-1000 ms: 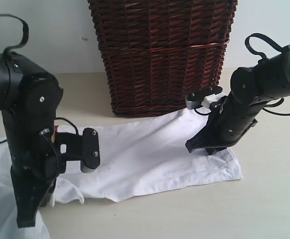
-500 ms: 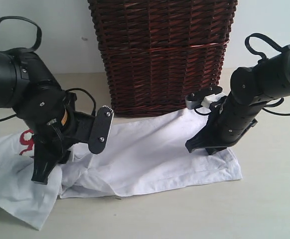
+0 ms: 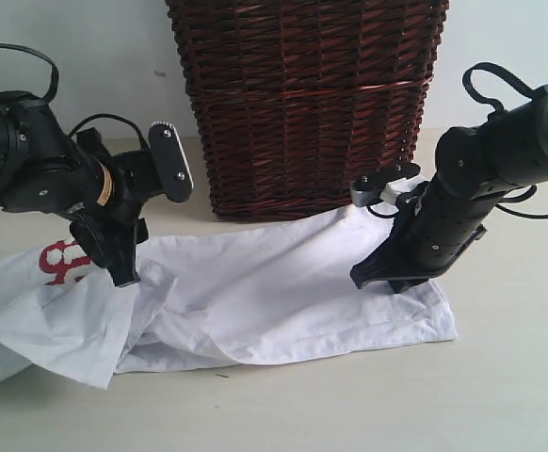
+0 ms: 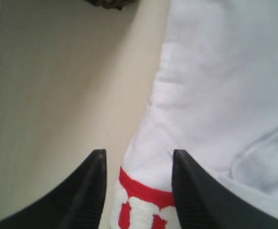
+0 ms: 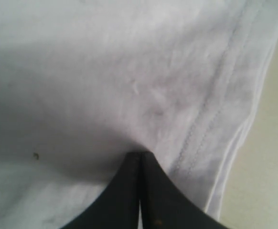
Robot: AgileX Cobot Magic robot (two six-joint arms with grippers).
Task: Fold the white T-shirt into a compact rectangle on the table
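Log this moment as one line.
left jaws: open over white T-shirt | right jaws: shut, tips on shirt hem | shirt: rumpled, on table

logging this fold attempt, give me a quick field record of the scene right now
shirt: white T-shirt lying rumpled and spread wide on the table
behind it: wicker basket
print: red-outlined lettering showing at the left arm's end
left gripper: open, jaws apart over the printed edge
right gripper: shut, tips down on the cloth beside the stitched hem; pinch unclear
fold: not yet a compact rectangle
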